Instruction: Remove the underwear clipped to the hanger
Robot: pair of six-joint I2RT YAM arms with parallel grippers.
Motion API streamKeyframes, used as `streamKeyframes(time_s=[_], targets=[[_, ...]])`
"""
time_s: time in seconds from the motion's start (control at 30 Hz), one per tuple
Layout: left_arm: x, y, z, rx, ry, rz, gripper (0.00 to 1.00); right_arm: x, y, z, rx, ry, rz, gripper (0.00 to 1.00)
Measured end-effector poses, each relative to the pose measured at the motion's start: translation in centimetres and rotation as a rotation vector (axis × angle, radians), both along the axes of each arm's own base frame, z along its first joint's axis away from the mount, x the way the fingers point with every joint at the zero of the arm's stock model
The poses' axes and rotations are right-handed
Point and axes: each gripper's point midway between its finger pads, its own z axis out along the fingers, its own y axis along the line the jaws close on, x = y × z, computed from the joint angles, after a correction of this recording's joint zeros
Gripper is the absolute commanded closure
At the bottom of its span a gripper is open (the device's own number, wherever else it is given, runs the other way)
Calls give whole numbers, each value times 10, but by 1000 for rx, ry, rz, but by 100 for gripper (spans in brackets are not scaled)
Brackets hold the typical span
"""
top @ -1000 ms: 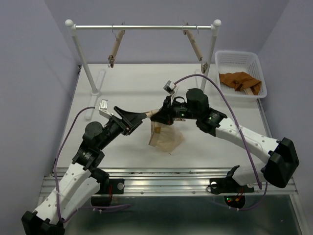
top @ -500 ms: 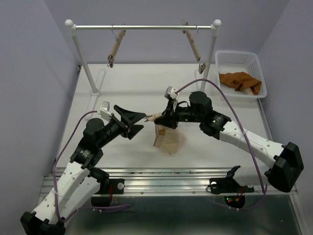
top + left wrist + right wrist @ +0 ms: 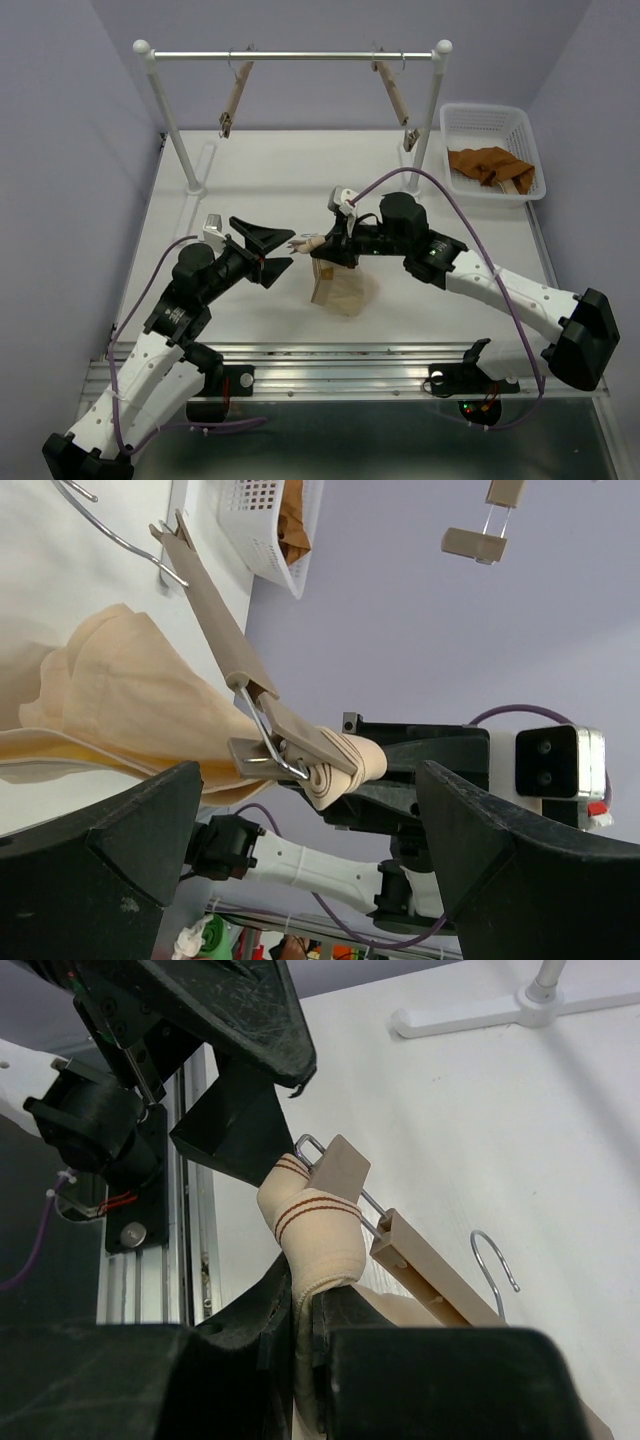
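Top external view: the right gripper [image 3: 322, 247], held well above the tabletop [image 3: 250, 180], is closed on the pale beige underwear [image 3: 342, 292] beside the clip [image 3: 300, 243]; the rust-orange underwear [image 3: 488, 163] lies in the basket [image 3: 485, 108]. Left wrist view: the left gripper [image 3: 320, 845] stands wide open facing the clip, so unclipping is judged the step in hand, and the next move calls for steadying the hanger [image 3: 210, 610] while the band [image 3: 340, 765] pulls free. Right wrist view: the band is pinched just below the clip.

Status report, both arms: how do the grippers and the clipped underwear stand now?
Left gripper open, facing the clip. Right gripper shut on beige underwear beside that clip. Underwear not yet off the hanger. Nothing seen in the way.
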Motion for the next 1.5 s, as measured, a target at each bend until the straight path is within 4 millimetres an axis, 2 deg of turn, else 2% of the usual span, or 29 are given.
streamKeyframes(time_s=[0.37, 0.67, 0.87, 1.13, 1.27, 1.4, 1.5], targets=[[2, 1, -9, -9, 44, 16, 1, -15, 13, -2, -20, -77, 28, 99], [-1, 2, -8, -31, 50, 20, 1, -8, 14, -16, -73, -121, -34, 99], [-1, 3, -10, -29, 56, 25, 6, -6, 16, -17, -89, -162, -54, 99], [2, 3, -15, -21, 76, 35, 16, -19, 22, -17, -97, -205, -14, 99], [2, 5, -17, -21, 84, 48, 25, -23, 24, -20, -111, -215, -4, 99], [1, 8, -19, -22, 87, 60, 40, -25, 23, -26, -125, -220, 0, 99], [1, 8, -23, -20, 97, 61, 46, -26, 22, -31, -143, -215, 2, 99]])
